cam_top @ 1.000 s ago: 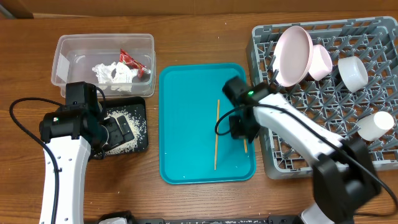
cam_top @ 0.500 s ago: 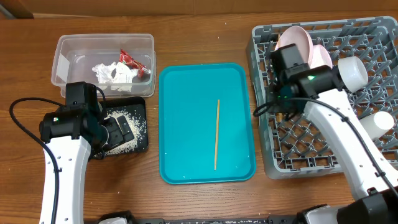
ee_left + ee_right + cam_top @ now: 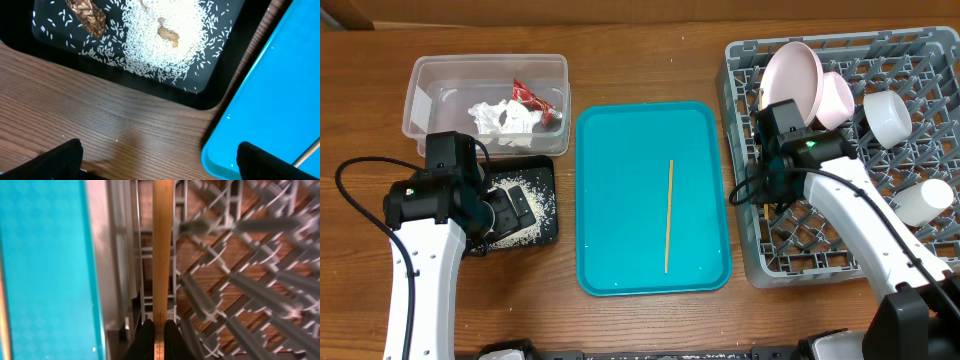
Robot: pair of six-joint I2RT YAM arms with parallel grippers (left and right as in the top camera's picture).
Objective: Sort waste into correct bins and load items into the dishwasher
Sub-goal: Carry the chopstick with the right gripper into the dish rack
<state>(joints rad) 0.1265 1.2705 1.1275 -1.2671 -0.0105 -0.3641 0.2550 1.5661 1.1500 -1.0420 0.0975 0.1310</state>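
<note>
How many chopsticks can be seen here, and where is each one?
2. One chopstick lies on the teal tray. The second chopstick is gripped in the right hand, over the dish rack's left edge. None seems hidden.

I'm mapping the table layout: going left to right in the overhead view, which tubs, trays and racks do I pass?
Clear tub → teal tray → grey dish rack. The black tray overlaps the tub's span, so it is left out.
</note>
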